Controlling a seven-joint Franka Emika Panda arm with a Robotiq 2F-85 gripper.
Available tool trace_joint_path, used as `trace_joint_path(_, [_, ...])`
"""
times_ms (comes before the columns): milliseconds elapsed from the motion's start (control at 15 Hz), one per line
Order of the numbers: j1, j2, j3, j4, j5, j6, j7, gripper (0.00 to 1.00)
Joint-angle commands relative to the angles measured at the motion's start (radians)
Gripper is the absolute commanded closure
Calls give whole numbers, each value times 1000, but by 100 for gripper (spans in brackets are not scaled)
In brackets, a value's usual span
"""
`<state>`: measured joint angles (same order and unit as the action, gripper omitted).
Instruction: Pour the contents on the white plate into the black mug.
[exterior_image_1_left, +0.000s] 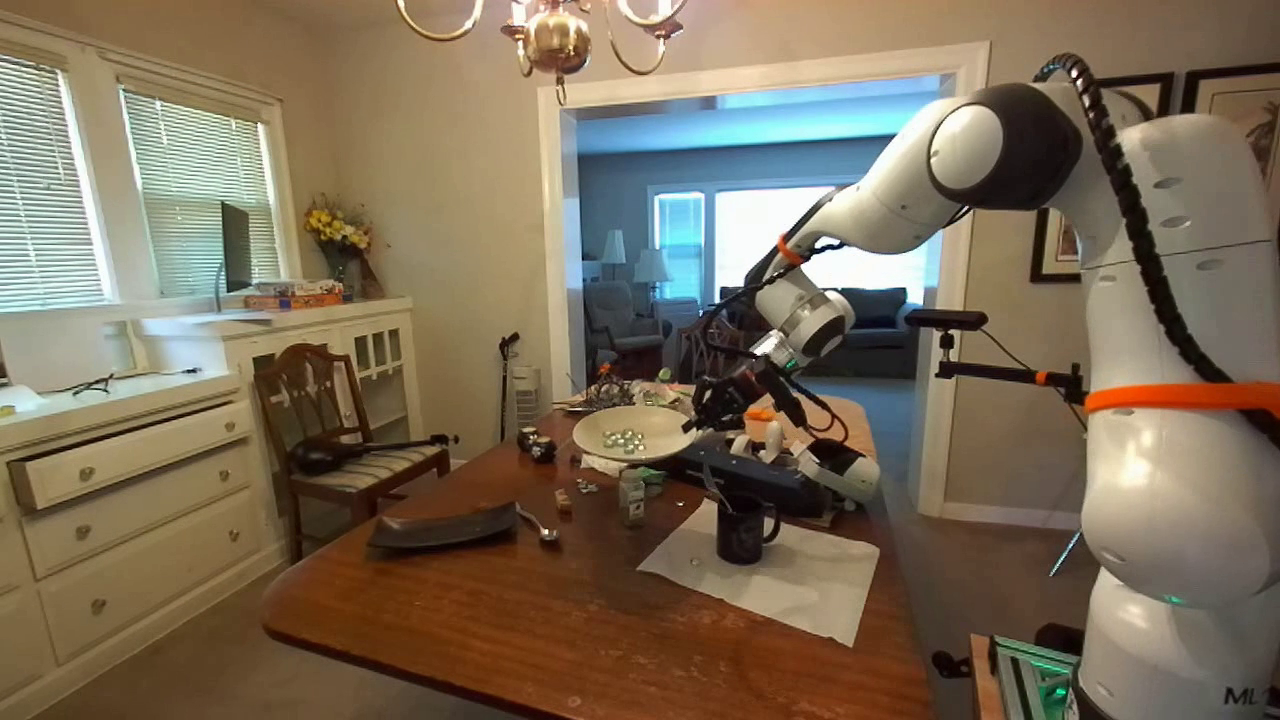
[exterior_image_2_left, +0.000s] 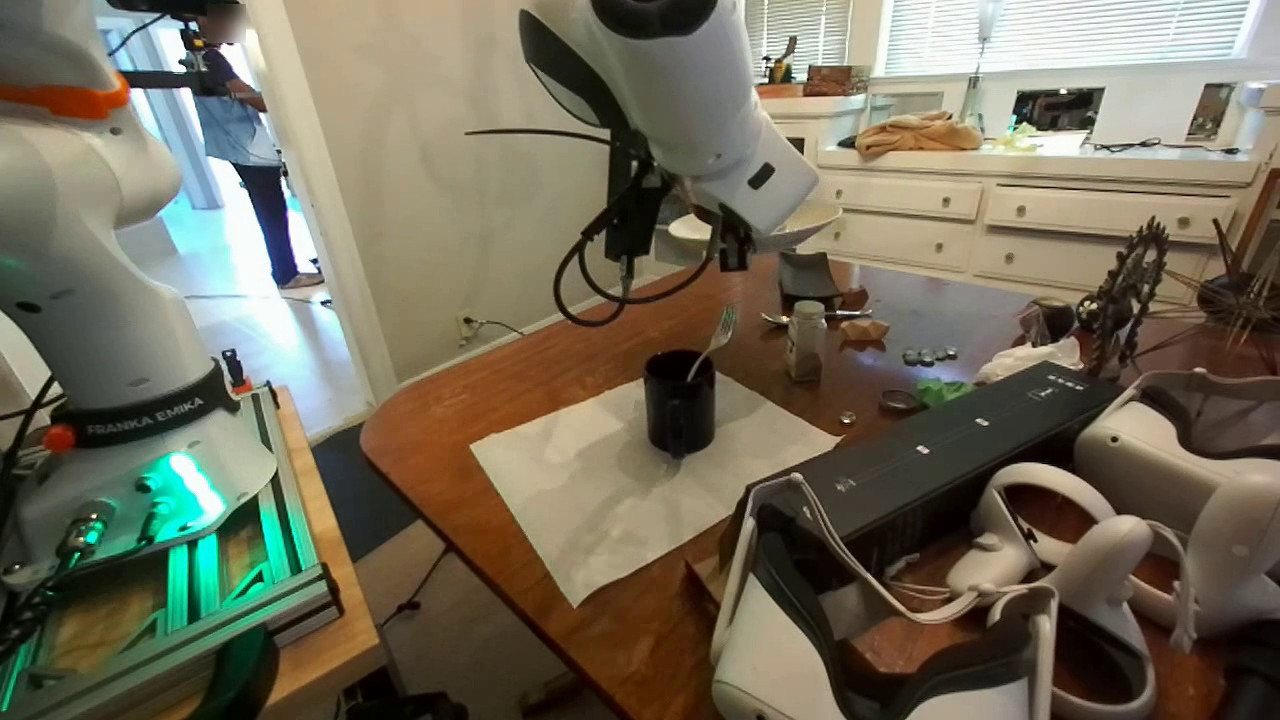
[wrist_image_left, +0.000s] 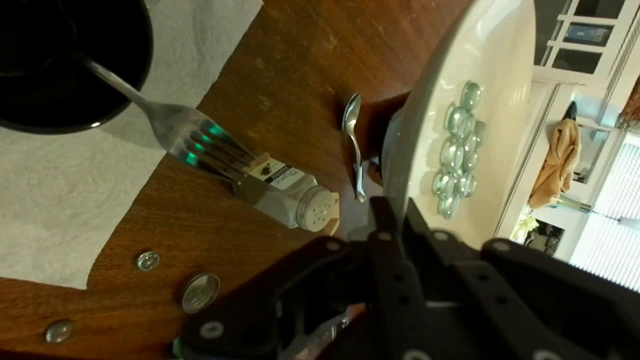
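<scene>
My gripper (wrist_image_left: 400, 215) is shut on the near rim of the white plate (wrist_image_left: 500, 95) and holds it above the table. The gripper also shows in an exterior view (exterior_image_1_left: 702, 405), at the plate's side; the plate shows in both exterior views (exterior_image_1_left: 590, 437) (exterior_image_2_left: 822, 218). The contents, pale greenish glass pieces (wrist_image_left: 457, 150), lie grouped on the plate's middle, also seen in an exterior view (exterior_image_1_left: 624, 441). The black mug (exterior_image_2_left: 672, 415) stands upright on white paper, apart from the plate, with a fork (wrist_image_left: 172, 125) in it. It also shows in an exterior view (exterior_image_1_left: 740, 532).
White paper (exterior_image_2_left: 560, 490) lies under the mug. A shaker (wrist_image_left: 280, 190), a spoon (wrist_image_left: 354, 135) and a dark elongated tray (exterior_image_1_left: 450, 528) are on the table. A long black box (exterior_image_2_left: 940, 450) and white headsets (exterior_image_2_left: 800, 650) lie beside the paper. Loose glass pieces (wrist_image_left: 148, 261) lie nearby.
</scene>
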<state>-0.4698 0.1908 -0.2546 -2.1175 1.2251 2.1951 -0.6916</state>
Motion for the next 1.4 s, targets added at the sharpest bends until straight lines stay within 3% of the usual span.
trace_joint_path(0, [17, -155, -64, -128, 23, 34, 0, 98])
trace_joint_path(400, [-17, -243, -179, -231, 14, 6, 2, 98])
trace_joint_path(467, [1, -189, -170, -191, -4, 25, 3, 93])
trace_joint_path(733, [-9, -204, -189, -216, -4, 24, 2, 93])
trace_joint_path(867, [-6, -202, -188, -219, -6, 28, -4, 98])
trace_joint_path(1333, [-22, -226, -211, -290, -13, 151, -50, 98])
